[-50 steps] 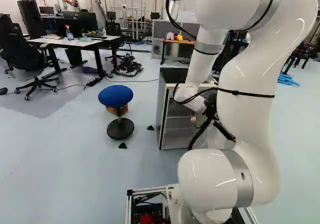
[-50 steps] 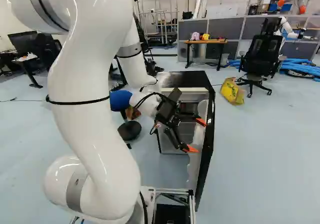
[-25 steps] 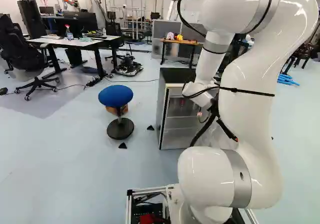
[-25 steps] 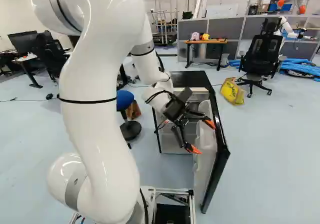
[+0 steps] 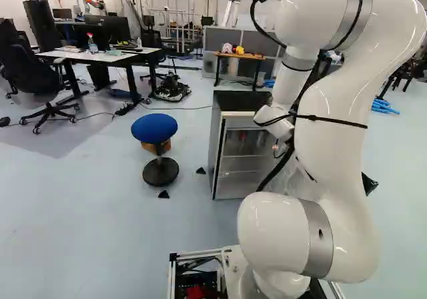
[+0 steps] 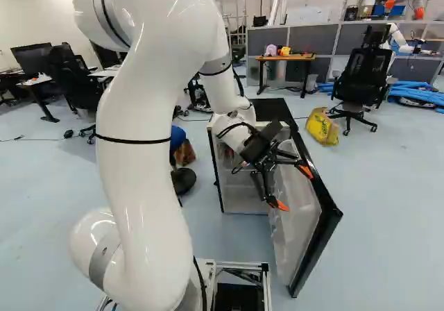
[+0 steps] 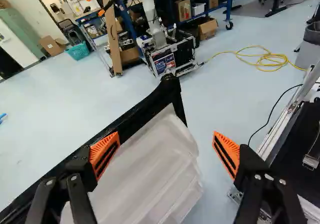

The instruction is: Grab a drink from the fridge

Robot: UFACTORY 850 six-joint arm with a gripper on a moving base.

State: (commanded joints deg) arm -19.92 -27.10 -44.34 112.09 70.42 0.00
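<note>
My fingers, wide apart and empty, could knock the fridge door near them shut if I swing back carelessly.

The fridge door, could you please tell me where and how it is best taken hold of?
Probably near the top of the fridge door's free edge, coming edge-on from the base's side, with one finger on each face. The door stands open with that edge toward the base, and its slim black rim reaches past the bulky pale bins, which might obstruct a deeper grip.
</note>
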